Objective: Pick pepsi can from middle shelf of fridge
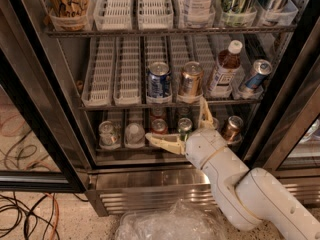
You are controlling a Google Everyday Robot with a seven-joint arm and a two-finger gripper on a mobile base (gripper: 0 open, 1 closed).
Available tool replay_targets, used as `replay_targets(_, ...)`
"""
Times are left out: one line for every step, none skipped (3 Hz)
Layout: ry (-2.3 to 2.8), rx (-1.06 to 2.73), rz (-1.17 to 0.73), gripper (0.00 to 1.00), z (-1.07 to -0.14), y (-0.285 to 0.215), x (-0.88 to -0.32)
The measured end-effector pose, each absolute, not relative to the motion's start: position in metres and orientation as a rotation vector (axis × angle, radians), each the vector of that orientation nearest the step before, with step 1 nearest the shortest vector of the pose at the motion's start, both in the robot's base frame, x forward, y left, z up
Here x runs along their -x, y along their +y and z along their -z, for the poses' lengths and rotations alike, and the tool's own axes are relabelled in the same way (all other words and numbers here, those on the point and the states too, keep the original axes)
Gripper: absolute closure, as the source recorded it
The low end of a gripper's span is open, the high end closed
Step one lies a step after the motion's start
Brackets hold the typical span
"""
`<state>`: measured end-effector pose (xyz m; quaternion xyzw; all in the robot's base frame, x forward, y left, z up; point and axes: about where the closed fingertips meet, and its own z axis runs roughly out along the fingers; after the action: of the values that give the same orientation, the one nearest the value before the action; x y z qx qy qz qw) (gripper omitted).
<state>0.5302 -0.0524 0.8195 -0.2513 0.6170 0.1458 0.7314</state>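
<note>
The pepsi can (pixel 159 81) is dark blue with a silver top. It stands upright at the front of the middle shelf (pixel 102 76), a wire rack with long white slotted lane trays, inside the fridge (pixel 60 109), whose door is open. My gripper (pixel 177 125) is open and empty. It sits below and slightly right of the pepsi can, in front of the lower shelf. One finger (pixel 162 143) points left and the other finger (pixel 205 113) points up to the middle shelf's front edge.
Right of the pepsi can stand a copper-gold can (pixel 191 80), a brown bottle with a white cap (pixel 224 69) and a tilted slim blue-and-silver can (pixel 255 75). Short cans (pixel 134 133) line the lower shelf. Crumpled clear plastic (pixel 170 226) and cables (pixel 25 214) lie on the floor.
</note>
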Motion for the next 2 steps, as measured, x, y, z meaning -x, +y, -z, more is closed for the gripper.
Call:
replay_targets(1.358,0.553,-0.321,0.07,-0.8195,-0.0524,-0.5302)
replay_targets(1.358,0.553,-0.321,0.26,-0.8195,-0.0524,-0.5302)
